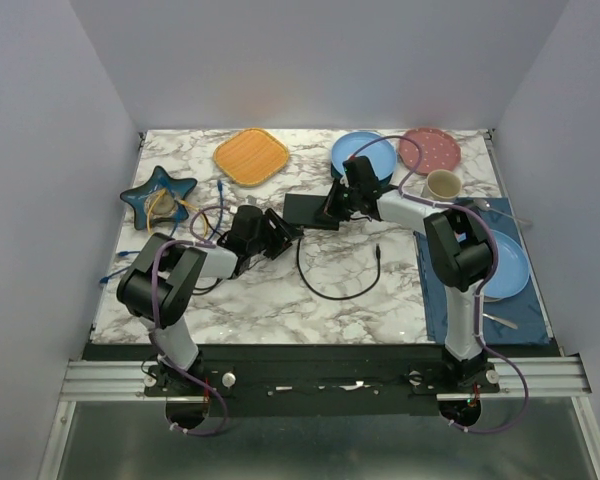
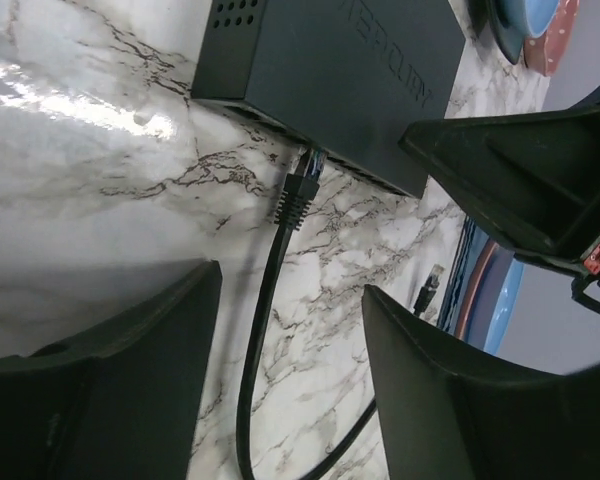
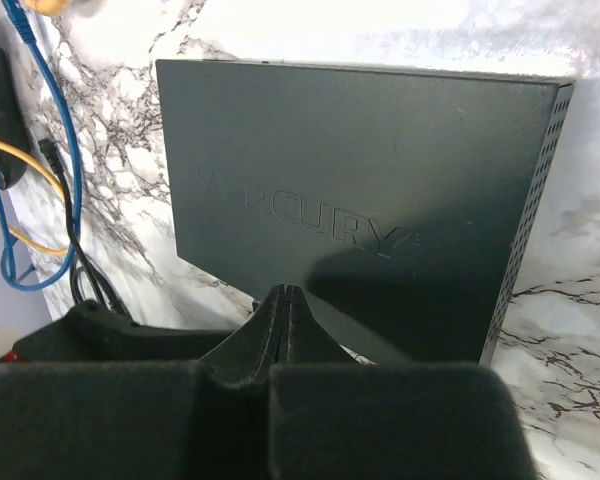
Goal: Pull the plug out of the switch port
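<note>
The switch (image 1: 310,210) is a flat matte-black box in the middle of the marble table. It also shows in the left wrist view (image 2: 330,60) and the right wrist view (image 3: 360,200). A black plug (image 2: 298,185) sits in a port on its near edge. Its black cable (image 1: 330,292) loops over the table to a loose end (image 1: 378,252). My left gripper (image 1: 280,232) is open, and the cable runs between its fingers (image 2: 290,282) a little short of the plug. My right gripper (image 1: 335,205) is shut and empty, with its tips (image 3: 285,297) resting on the switch's top near that edge.
An orange plate (image 1: 252,156), a blue plate (image 1: 363,152), a pink plate (image 1: 429,150) and a cup (image 1: 442,185) stand behind the switch. A blue star dish (image 1: 158,195) with blue and yellow cables is at the left. A dark blue mat (image 1: 480,295) with a blue plate (image 1: 505,262) lies at the right.
</note>
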Controlling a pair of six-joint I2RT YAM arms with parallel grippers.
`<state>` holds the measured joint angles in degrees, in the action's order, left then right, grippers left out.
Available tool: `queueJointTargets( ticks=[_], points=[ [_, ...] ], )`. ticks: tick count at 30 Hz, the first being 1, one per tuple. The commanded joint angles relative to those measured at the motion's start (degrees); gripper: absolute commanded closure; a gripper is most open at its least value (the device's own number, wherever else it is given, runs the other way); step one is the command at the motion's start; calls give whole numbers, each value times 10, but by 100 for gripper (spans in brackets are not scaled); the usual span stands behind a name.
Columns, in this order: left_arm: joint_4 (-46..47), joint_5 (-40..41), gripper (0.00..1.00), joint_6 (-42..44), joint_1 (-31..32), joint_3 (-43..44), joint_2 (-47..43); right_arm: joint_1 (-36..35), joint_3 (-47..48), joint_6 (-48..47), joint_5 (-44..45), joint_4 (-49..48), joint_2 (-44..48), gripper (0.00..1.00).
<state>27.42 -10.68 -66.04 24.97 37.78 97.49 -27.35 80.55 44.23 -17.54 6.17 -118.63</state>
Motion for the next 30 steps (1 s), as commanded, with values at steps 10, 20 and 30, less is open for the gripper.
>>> queueJointTargets(
  ticks=[10, 20, 30],
  points=[
    [38, -39, 34, -11, -32, 66, 84, 5, -7, 14, -20, 8, -30, 99],
    [118, -58, 37, -24, -33, 46, 136, 6, -11, 17, -20, 7, -35, 99],
    [120, -63, 43, -28, -26, 49, 158, 5, -12, 21, -21, 3, -36, 99]
  ],
)
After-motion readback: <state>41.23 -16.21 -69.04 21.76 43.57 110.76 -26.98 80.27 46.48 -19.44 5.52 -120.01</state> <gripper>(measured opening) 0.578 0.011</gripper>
